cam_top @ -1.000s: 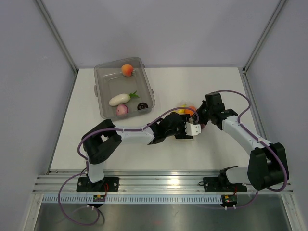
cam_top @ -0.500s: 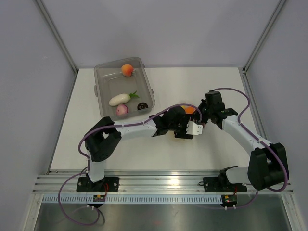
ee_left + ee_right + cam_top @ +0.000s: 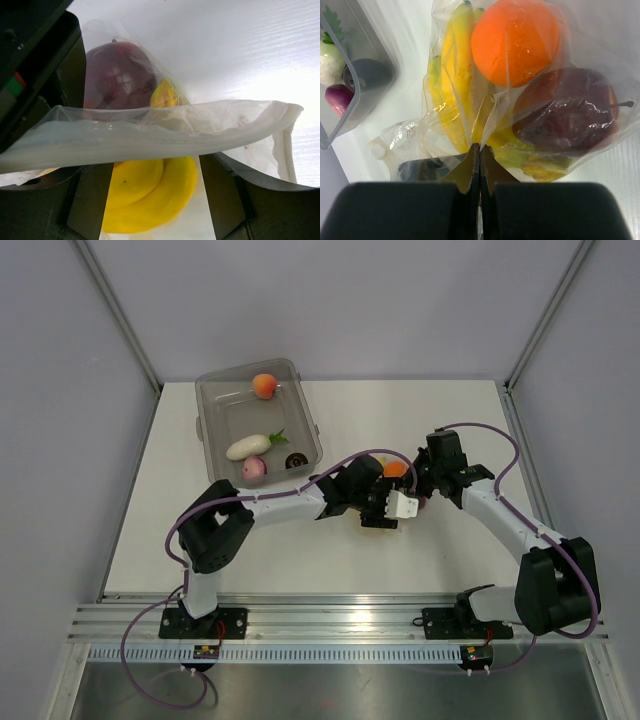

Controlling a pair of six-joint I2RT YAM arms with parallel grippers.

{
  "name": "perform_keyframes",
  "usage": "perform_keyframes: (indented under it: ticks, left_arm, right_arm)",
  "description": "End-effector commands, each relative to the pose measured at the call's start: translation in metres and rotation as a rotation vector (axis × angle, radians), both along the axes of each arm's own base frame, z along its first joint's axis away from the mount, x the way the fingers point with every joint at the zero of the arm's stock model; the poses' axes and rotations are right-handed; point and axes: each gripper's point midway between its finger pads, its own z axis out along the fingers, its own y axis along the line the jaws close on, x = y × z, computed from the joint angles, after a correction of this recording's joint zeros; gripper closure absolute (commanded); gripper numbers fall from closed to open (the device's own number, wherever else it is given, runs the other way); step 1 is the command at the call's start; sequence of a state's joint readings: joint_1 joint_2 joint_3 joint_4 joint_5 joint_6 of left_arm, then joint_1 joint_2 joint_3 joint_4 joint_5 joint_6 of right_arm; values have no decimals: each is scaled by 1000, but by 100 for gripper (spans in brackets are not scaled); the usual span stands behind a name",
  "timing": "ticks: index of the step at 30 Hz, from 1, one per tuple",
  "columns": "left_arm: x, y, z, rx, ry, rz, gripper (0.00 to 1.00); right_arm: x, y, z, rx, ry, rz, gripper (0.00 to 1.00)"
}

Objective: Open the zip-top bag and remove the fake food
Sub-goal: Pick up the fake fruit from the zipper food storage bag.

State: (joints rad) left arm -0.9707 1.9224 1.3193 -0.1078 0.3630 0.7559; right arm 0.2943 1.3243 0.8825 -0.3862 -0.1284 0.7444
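Our right gripper [image 3: 480,167] is pinched together on a fold of the zip-top bag [image 3: 470,100]. Should that slick film slip free, the bag would likely come along when we pull. Our left gripper [image 3: 155,200] stands spread at the bag's mouth, with the fake food's banana [image 3: 145,195] between its fingers [image 3: 90,200] and the apple [image 3: 117,75] just beyond. Whether they are inside, we cannot tell.

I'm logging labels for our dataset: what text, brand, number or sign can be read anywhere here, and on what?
None can be read.
The zip-top bag, fake food and tub: no print shows.
Stickers at the arm bases: too small to read.
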Motion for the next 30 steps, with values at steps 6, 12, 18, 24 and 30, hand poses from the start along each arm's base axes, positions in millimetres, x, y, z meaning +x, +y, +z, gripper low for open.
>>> perform_keyframes:
  ticks: [6,12,18,24,30]
  left_arm:
    - [19,-1,-10,-11,-45,59,30]
    - [18,1,-15,-8,-34,70,30]
    - [13,-3,-26,12,-2,40,31]
    - [-1,-3,-31,45,58,-28,42]
    - [-7,5,-37,82,78,-36,60]
  right_arm:
    - [9,5,42,40,-128,-1,100]
    - [10,-5,43,8,-135,-53,100]
    - [11,-5,39,6,-119,-55,100]
    - [12,-6,36,-1,-116,-62,100]
    - [14,-11,34,7,-120,-90,100]
